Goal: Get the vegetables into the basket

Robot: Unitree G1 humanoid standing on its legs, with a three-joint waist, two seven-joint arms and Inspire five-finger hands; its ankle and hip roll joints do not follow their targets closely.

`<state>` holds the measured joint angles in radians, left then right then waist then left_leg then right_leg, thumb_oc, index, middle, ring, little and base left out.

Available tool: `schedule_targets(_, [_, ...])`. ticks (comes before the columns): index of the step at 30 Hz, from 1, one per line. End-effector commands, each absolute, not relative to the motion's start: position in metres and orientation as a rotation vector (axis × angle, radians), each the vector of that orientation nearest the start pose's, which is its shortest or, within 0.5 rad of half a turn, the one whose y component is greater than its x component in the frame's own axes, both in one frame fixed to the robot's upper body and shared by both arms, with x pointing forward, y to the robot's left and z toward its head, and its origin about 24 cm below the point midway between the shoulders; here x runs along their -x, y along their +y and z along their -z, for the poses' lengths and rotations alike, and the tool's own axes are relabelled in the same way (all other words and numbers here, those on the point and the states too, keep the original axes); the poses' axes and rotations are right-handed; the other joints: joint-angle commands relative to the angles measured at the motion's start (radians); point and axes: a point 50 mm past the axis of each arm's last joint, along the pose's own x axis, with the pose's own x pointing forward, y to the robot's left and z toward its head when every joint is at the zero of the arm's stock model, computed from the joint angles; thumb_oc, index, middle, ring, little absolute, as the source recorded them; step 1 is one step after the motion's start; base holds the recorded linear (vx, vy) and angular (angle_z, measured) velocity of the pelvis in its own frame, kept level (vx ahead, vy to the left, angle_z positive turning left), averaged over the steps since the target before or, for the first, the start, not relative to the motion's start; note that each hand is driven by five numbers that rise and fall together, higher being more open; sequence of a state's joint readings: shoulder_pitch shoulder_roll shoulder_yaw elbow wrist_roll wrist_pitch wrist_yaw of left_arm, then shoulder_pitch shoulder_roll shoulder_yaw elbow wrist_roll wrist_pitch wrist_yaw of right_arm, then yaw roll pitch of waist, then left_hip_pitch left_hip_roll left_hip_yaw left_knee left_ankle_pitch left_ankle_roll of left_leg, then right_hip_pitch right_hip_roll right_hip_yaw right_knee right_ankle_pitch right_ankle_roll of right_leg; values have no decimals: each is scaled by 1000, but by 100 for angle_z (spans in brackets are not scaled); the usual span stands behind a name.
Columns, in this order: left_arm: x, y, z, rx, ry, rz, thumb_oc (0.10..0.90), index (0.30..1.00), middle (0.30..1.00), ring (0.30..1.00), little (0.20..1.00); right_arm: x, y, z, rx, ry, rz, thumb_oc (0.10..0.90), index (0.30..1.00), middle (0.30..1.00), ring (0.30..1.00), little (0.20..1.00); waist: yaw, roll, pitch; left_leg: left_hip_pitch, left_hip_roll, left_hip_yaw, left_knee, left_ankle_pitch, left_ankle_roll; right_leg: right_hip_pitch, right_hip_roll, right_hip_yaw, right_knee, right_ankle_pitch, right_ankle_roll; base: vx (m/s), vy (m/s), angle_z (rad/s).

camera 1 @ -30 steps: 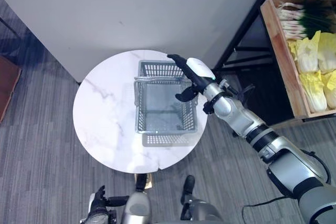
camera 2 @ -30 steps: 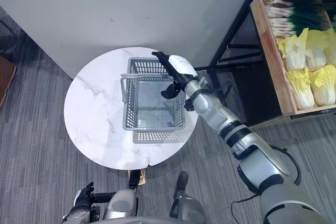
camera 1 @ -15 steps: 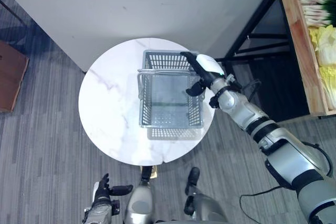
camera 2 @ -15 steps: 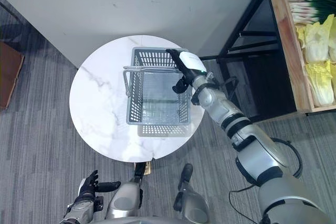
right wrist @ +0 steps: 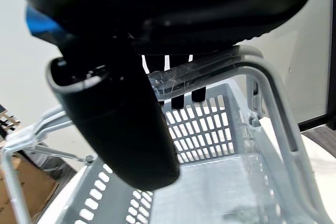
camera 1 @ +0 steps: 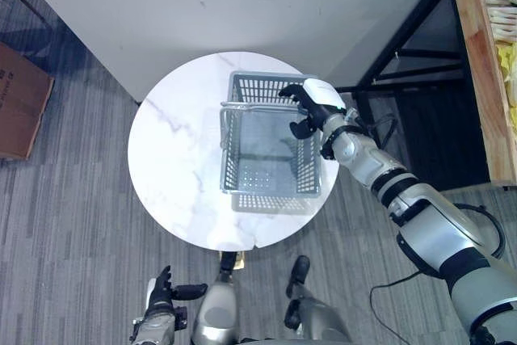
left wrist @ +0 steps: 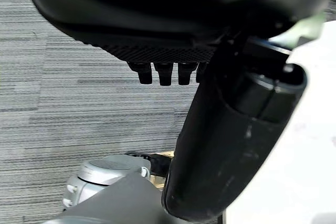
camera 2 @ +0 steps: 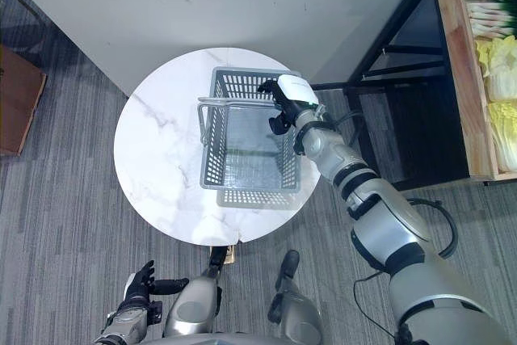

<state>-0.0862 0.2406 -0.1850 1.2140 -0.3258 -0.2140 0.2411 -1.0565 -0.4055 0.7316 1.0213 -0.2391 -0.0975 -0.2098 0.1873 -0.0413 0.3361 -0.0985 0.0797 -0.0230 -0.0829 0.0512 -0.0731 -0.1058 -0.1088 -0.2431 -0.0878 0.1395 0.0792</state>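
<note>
My right hand (camera 1: 313, 107) sits at the basket's (camera 1: 271, 182) far right corner, fingers starting to close over the handle (right wrist: 220, 62) — in the wrist view the bar runs under the palm with the fingertips reaching past it, the thumb (right wrist: 123, 124) hanging down on the near side. I read this as a grasp being taken to carry or shift the basket, since it is empty and the vegetables (camera 2: 502, 78) lie well apart, off to the hand's right in a wooden crate (camera 2: 462, 78). Below the hand the basket rests on a round table (camera 1: 174, 167), its second handle (camera 1: 250, 105) lying across the far end. Between hand and crate stands a dark metal frame (camera 1: 404, 30) — the one thing I judge could catch the arm or the basket on the way over. A wall (camera 1: 242, 6) rises just beyond the table. My left hand (camera 1: 161, 300) hangs low beside the table's near edge, fingers relaxed and holding nothing. A cardboard box (camera 1: 24, 103) sits on the floor, far left.
</note>
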Motion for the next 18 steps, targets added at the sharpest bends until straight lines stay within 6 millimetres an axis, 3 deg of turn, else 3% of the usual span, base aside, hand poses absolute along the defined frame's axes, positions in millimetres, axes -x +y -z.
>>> schedule_targets(1, [-146,244,138,-234,893,-368,900,1000,1000,1000,1000,-417,-122,-192,1211,-355,-94,400,300,300,300,300,16,-17,-25,-16,-15,3,-4,30,-19,49,-101,20,12,-17,115,0,0,0])
schedule_targets(2, [-146,242,138,-239,895,-356,900,1000,1000,1000,1000,-416,-121,-184,1222,-335,-112,400,300,300,300,300,16,-15,-26,-12,-16,2,-4,29,-18,53,-102,19,12,-19,114,0,0,0])
schedule_targets(9, [-143,241,140,-240,912,-359,900,1000,1000,1000,1000,-405,-107,-189,1213,-440,-194,400,300,300,300,300,-1,-22,-35,11,-12,12,-4,19,-16,66,-101,31,13,-25,114,0,0,0])
schedule_targets(10, [-139,242,141,-233,926,-370,900,1000,1000,1000,1000,-389,-95,-203,1189,-572,-269,400,300,300,300,300,-19,-32,-42,25,-7,24,-4,11,-17,72,-102,43,13,-29,114,13,10,-5])
schedule_targets(12, [-137,244,142,-228,935,-378,900,1000,1000,1000,1000,-382,-93,-209,1180,-620,-294,400,300,300,300,300,-26,-34,-44,30,-6,28,-4,8,-17,74,-102,47,14,-31,114,0,0,0])
schedule_targets(14, [-126,247,145,-221,971,-387,900,1000,1000,1000,1000,-360,-94,-219,1132,-710,-376,400,300,300,300,300,-48,-42,-55,49,-1,42,-4,0,-18,83,-102,56,13,-35,114,17,3,-12])
schedule_targets(18, [-117,249,148,-232,1011,-375,900,1000,1000,1000,1000,-344,-105,-217,1037,-717,-421,400,300,300,300,300,-66,-44,-70,69,2,53,-4,-5,-20,97,-101,59,15,-43,113,15,0,-20])
